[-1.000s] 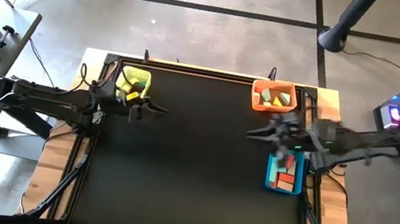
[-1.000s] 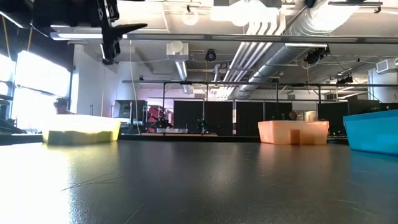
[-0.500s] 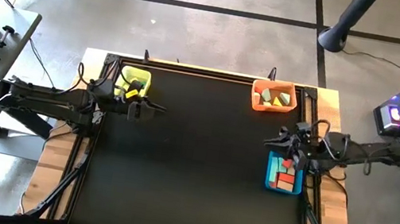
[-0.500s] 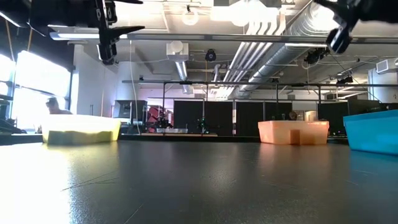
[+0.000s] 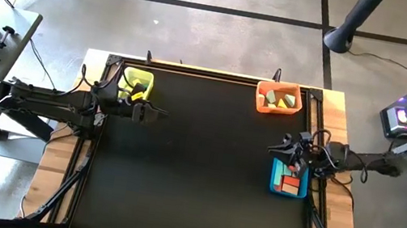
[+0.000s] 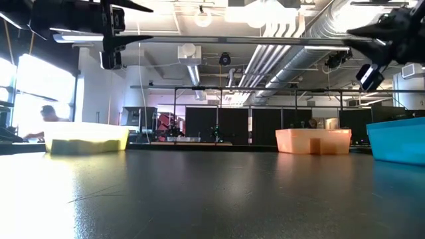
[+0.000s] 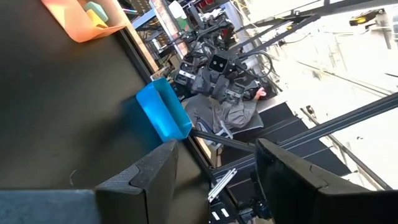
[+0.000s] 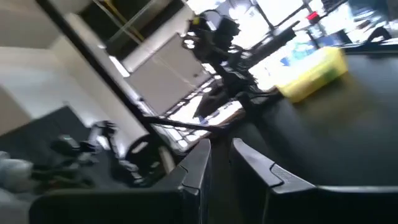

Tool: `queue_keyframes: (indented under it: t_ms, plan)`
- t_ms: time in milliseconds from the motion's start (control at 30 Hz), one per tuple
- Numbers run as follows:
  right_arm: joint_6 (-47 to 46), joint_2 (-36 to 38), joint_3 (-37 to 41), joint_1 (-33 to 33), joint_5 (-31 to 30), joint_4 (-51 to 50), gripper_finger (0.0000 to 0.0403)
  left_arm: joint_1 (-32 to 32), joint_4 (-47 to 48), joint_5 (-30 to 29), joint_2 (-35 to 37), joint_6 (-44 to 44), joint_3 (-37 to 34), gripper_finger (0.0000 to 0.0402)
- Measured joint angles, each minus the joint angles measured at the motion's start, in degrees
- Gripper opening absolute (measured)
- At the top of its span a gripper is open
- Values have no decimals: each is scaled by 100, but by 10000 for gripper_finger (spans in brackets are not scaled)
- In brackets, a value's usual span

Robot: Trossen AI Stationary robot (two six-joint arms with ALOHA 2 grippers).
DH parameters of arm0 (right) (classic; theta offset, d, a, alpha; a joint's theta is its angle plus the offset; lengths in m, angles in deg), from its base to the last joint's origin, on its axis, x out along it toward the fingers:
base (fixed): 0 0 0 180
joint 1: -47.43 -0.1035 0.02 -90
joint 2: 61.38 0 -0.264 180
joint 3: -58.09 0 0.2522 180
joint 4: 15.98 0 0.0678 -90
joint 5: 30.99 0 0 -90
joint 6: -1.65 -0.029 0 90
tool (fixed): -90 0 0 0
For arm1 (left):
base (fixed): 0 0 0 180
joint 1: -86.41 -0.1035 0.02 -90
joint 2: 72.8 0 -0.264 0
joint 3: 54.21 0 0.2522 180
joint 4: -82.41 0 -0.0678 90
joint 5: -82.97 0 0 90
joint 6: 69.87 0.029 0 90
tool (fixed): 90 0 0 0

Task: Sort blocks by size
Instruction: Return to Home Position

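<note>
Lying in three bins, the blocks (image 5: pixel 288 182) are looking all put away. Red, orange & mint/green pcs are sitting in the blue bin (image 5: pixel 275 174) at the table's right edge, mint/green & yellow ones in the orange bin (image 5: pixel 260 98) at the top-right corner of the high view, and yellow/green ones in the yellow bin (image 5: pixel 136 73) at the top-left corner. None are showing loose on the black table (image 5: pixel 192 186). Judging by looks, they're handling as light, stiff wood w/ smooth painted faces: not fragile, prob. a bit slippery. If any is needing a re-pick, the best hold is going across two flat parallel faces. That means bars across the short width near mid-length and triangles by the flat sides, not the slopes, coming straight down since they're crowding each other in the bins. The left gripper (image 5: pixel 160 111) is hanging above the table just beside the yellow bin, fingers spread wide, gripping nothing. The right gripper (image 5: pixel 274 146) is hanging over the table's right side, near the blue bin's upper end, fingers drawn nearly together w/ nothing between them. Both are riding high off the surface in the low view. Sorting is looking done; what's remaining is prob. just parking both arms.
</note>
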Motion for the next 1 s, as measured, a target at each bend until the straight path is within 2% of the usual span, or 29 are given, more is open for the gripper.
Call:
queue_keyframes:
  t_ms: [167,267,633,800,1000]
  plan:
    - [126,-3,23,317,9,-395,55,0,42,-2,-1,6,2,200]
    - [431,-84,23,466,-229,-533,55,-2,39,-6,-1,217,2,200]
    - [2359,-511,23,598,-121,-537,54,0,254,-6,-1,2339,2,200]
    - [3268,-644,23,598,-120,-536,54,0,369,-4,-1,2961,2,200]
    - [3401,-663,23,598,-121,-536,54,0,369,-2,-1,3301,2,200]
